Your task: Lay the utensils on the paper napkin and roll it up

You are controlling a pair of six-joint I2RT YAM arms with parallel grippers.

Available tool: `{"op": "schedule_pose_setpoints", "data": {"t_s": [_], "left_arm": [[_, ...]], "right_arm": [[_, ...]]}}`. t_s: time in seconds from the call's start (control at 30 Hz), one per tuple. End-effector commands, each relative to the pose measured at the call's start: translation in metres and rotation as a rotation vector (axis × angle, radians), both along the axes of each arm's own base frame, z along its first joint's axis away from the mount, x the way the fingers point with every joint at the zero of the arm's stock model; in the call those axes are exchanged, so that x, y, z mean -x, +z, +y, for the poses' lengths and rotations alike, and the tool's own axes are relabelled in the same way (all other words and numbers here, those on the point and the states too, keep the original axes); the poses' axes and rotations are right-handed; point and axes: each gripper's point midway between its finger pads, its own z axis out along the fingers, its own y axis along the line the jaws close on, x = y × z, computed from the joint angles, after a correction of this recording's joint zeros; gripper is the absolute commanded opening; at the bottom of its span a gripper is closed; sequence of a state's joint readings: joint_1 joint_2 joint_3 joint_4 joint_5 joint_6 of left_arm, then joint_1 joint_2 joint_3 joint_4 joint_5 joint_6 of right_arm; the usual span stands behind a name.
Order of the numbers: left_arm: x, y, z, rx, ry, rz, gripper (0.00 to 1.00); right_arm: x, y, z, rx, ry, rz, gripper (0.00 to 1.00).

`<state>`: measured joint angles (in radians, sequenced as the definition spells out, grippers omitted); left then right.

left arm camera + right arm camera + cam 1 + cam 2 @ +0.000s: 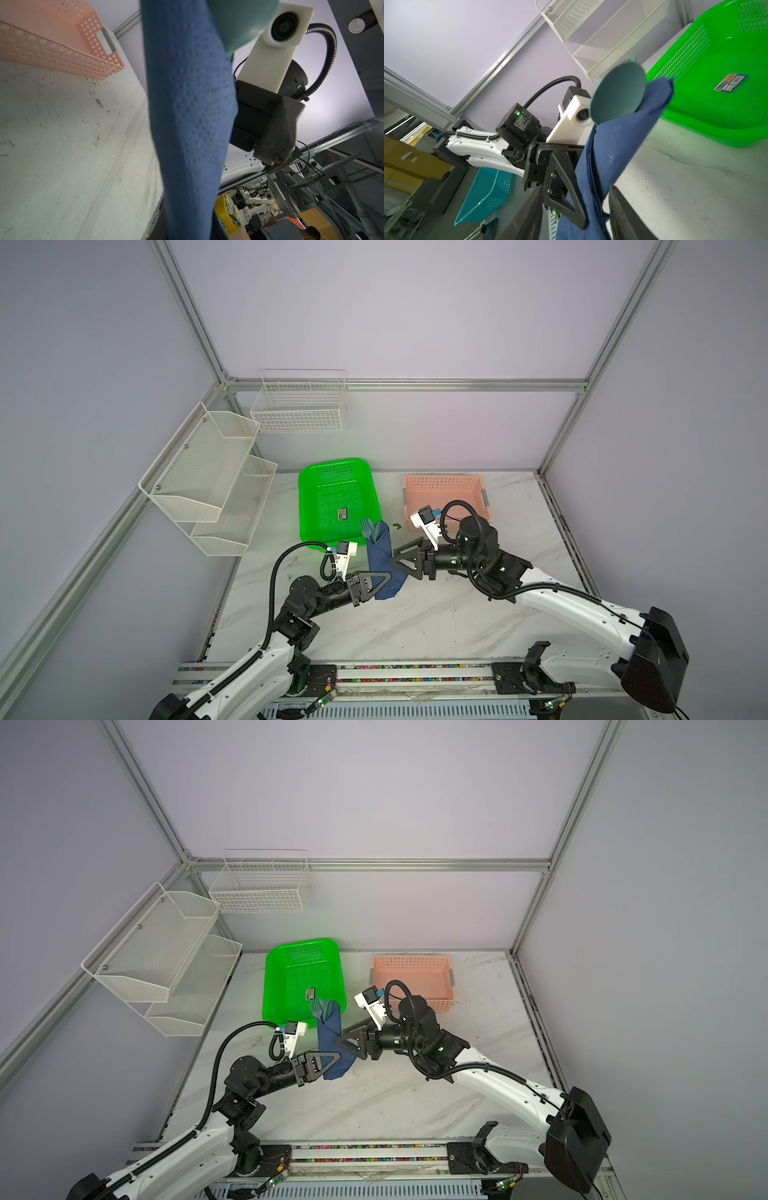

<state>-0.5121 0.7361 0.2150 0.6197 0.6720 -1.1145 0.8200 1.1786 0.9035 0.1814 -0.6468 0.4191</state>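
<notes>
The paper napkin (380, 562) (331, 1042) is a dark blue roll, lifted and tilted beside the green basket. The teal utensils (367, 527) (318, 1006) stick out of its far end; the spoon bowl (618, 93) shows large in the right wrist view. My left gripper (386, 580) (337, 1056) (191, 228) is shut on the roll's lower part. My right gripper (397, 558) (343, 1038) (577, 220) is open. Its jaws stand apart on either side of the roll, and a left finger (566, 187) lies between them too.
A green basket (332, 470) holding a small black card (343, 514) sits just behind the roll. A pink basket (446, 481) stands at the back right. White wire racks (208, 477) (299, 402) hang on the left and back walls. The marble table (415, 626) extends toward the front.
</notes>
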Motion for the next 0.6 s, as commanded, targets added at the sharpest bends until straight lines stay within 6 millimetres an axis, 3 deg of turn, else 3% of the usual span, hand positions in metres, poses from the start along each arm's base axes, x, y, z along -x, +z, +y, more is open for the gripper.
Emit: {"op": "schedule_pose_setpoints", "data": {"t_s": [0.0,0.1,0.2,0.4,0.57], "left_arm": [[-0.001,0.05,0.002,0.047,0.023,-0.153,0.05],[-0.003,0.05,0.004,0.036,0.05,-0.162,0.04],[-0.006,0.049,0.005,0.029,0.069,-0.167,0.04],[-0.012,0.049,0.004,0.011,0.086,-0.162,0.03],[-0.012,0.054,0.005,0.009,0.093,-0.173,0.03]], "right_arm": [[-0.01,0.01,-0.022,0.055,-0.144,-0.027,0.55],[-0.006,0.018,-0.04,0.1,-0.192,-0.059,0.56],[0.012,0.024,-0.041,0.088,-0.139,-0.043,0.6],[0.052,0.021,-0.002,0.121,0.008,-0.055,0.62],[0.046,0.008,0.016,0.139,0.009,-0.029,0.63]]}}
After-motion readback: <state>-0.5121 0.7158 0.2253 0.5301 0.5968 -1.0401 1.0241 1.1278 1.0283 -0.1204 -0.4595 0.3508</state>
